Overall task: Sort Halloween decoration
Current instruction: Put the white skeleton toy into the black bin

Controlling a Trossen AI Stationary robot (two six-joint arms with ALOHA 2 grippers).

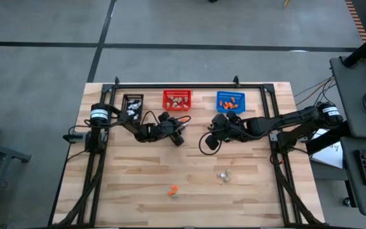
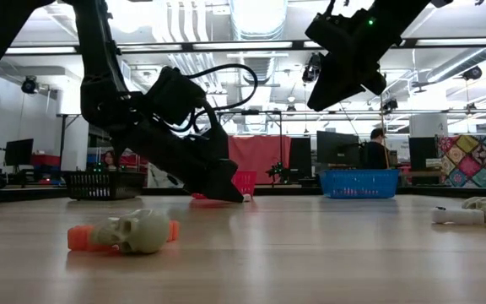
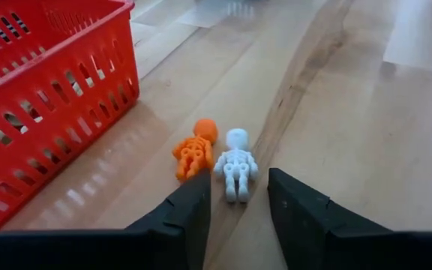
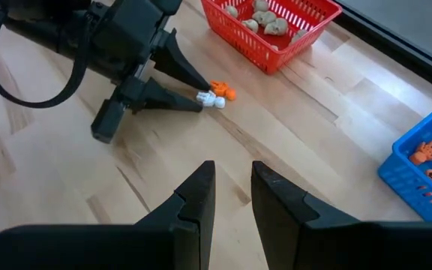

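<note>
A white skeleton trinket (image 3: 236, 161) and an orange one (image 3: 195, 150) lie side by side on the table in front of the red basket (image 3: 43, 97). My left gripper (image 3: 236, 196) is low over the wood and open. Its fingertips stand on either side of the white skeleton's legs, and its tips also show in the right wrist view (image 4: 199, 100). My right gripper (image 4: 233, 184) hangs high over the table's middle, narrowly open with nothing between its fingers. Nearer the front edge lie an orange trinket (image 1: 173, 190) and a beige one (image 1: 224, 175).
Black (image 1: 133, 105), red (image 1: 177, 100) and blue (image 1: 230, 102) mesh baskets stand in a row at the far edge, each with trinkets inside. In the low view a beige skull (image 2: 142, 230) lies close to the camera. Bare wood stretches between the arms and the near edge.
</note>
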